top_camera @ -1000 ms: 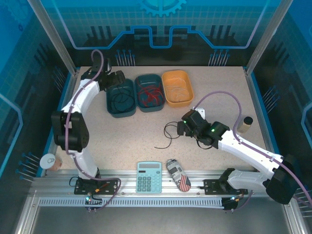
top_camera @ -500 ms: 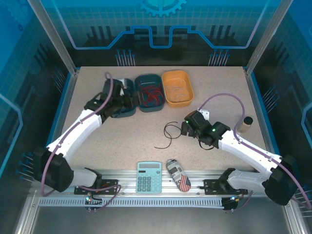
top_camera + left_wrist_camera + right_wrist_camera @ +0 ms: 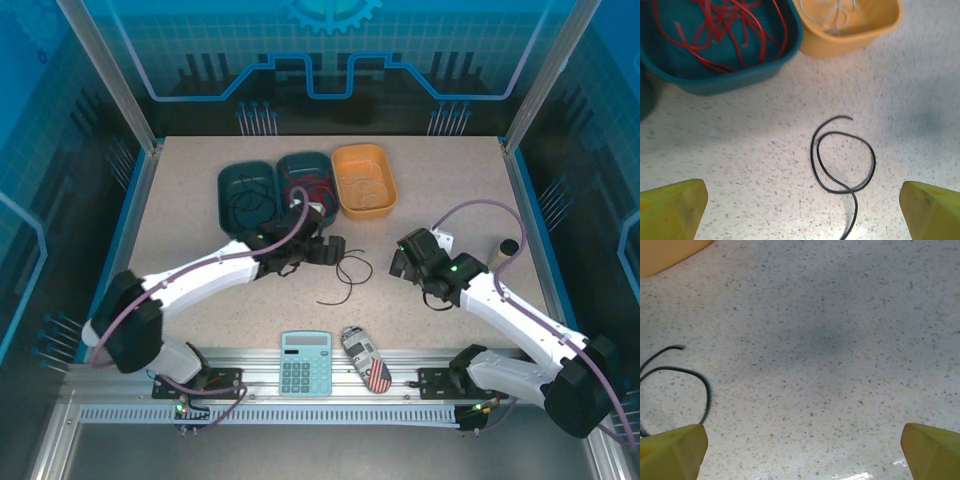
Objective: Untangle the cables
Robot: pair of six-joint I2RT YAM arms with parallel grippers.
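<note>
A black cable lies loose on the speckled table, curled in a loop with a tail running toward me. My left gripper hovers just left of it, open and empty, with the loop ahead between its yellow fingertips. My right gripper is open over bare table to the right of the cable, whose end shows at the left edge of the right wrist view. Red cables fill the middle teal bin. Pale cables lie in the orange bin. Black cables rest in the dark teal bin.
The three bins stand in a row at the back of the table. A calculator and a flag-patterned object sit on the front rail. A small bottle stands near the right arm. Blue frame walls border the table.
My left arm has swung from over the dark teal bin at the back left to the table's middle, beside the black cable. My right gripper has drawn back to the right, away from the cable.
</note>
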